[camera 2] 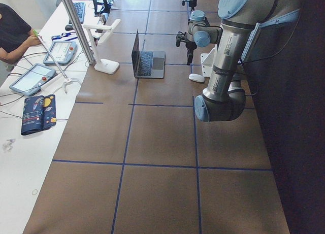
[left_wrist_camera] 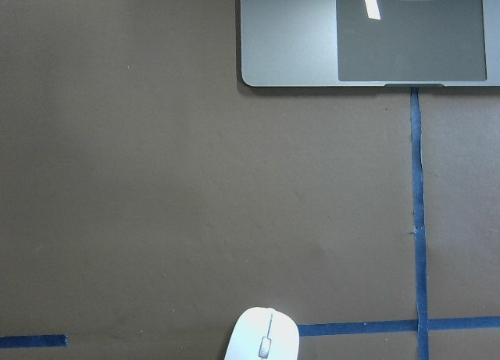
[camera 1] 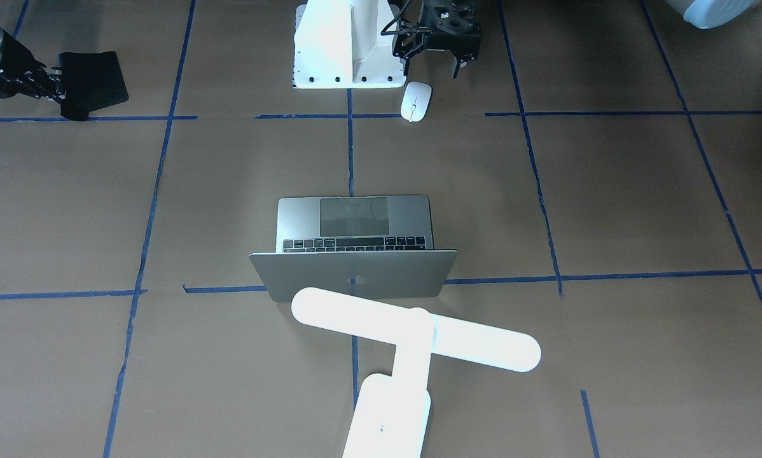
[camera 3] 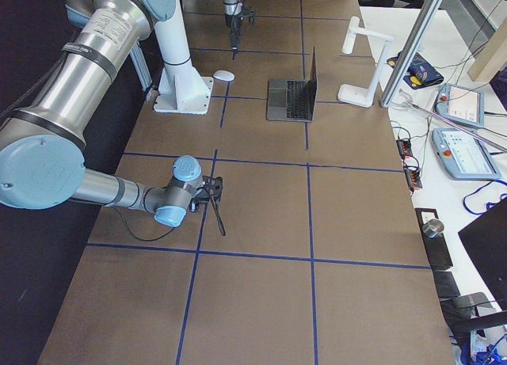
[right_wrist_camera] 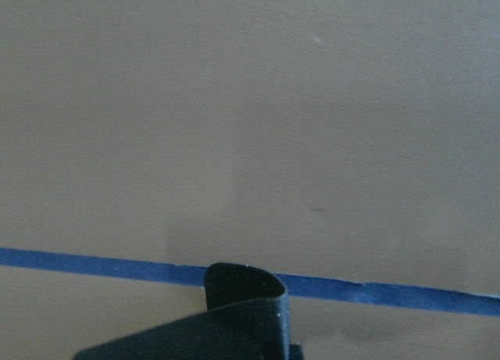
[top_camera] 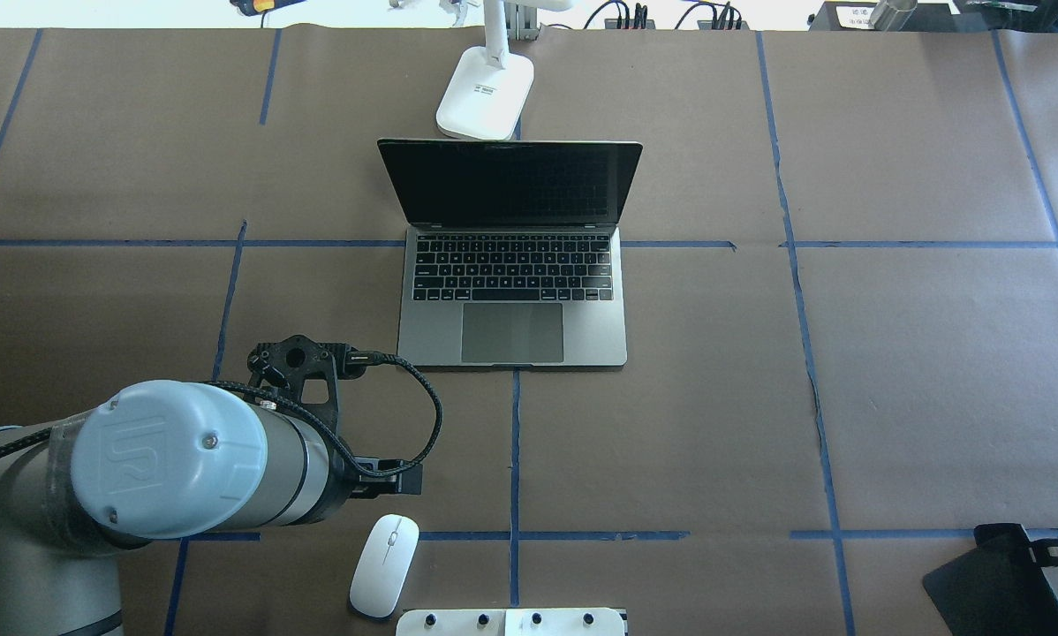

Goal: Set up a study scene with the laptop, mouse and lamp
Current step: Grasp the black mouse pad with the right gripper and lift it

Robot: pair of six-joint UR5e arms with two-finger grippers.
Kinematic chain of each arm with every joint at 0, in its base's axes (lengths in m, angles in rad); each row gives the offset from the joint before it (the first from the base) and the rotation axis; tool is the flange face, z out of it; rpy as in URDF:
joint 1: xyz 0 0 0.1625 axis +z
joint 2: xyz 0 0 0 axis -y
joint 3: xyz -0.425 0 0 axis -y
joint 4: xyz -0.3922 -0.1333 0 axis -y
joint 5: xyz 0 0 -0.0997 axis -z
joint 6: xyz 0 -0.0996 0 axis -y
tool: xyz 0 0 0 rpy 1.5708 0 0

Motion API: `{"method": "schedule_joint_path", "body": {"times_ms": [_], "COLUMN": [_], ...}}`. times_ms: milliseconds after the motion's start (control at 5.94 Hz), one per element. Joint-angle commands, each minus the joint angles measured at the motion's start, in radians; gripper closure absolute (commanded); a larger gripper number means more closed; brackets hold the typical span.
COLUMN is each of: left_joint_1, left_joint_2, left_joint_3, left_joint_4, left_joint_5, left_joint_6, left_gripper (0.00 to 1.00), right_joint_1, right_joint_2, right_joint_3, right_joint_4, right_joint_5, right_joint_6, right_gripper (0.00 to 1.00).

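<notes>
The laptop (top_camera: 511, 265) stands open at the table's middle, lid side towards the lamp, and also shows in the front view (camera 1: 355, 254). The lamp (camera 1: 413, 337) stands just behind it, its base (top_camera: 485, 93) at the far edge. The mouse (top_camera: 385, 565) lies near the robot's base, left of centre, and shows at the bottom of the left wrist view (left_wrist_camera: 263, 340). My left gripper (camera 1: 429, 63) hangs open and empty just beside the mouse (camera 1: 416, 100), apart from it. My right gripper (camera 1: 53, 89) is shut on a black mat (camera 1: 95, 79) at the table's near right.
The white bolted pedestal (camera 1: 343, 44) stands right next to the mouse. Blue tape lines cross the brown table cover (top_camera: 891, 353). The black mat (top_camera: 993, 579) lifts off the table at the right corner. An operator and tablets (camera 2: 35, 76) are beyond the far edge.
</notes>
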Motion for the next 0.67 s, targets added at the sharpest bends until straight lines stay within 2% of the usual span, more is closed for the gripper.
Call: {"method": "schedule_joint_path", "body": {"times_ms": [0, 168, 337, 505], "left_joint_1": [0.003, 0.027, 0.035, 0.044], "left_joint_2": [0.039, 0.05, 0.053, 0.053], "left_joint_3": [0.0, -0.002, 0.0, 0.0], "left_joint_4": [-0.002, -0.002, 0.0, 0.002], "left_joint_5": [0.003, 0.004, 0.004, 0.004], "left_joint_6": [0.015, 0.077, 0.126, 0.128], "left_gripper": [0.0, 0.0, 0.0, 0.0], "right_joint_1": [0.062, 0.111, 0.184, 0.235], "right_joint_2": [0.083, 0.165, 0.285, 0.4], "right_joint_3": [0.041, 0.047, 0.046, 0.043], "right_joint_4": [-0.006, -0.067, -0.177, -0.295], "right_joint_5": [0.007, 0.027, 0.088, 0.111], "right_joint_6": [0.037, 0.078, 0.089, 0.09], "right_gripper": [1.0, 1.0, 1.0, 1.0]}}
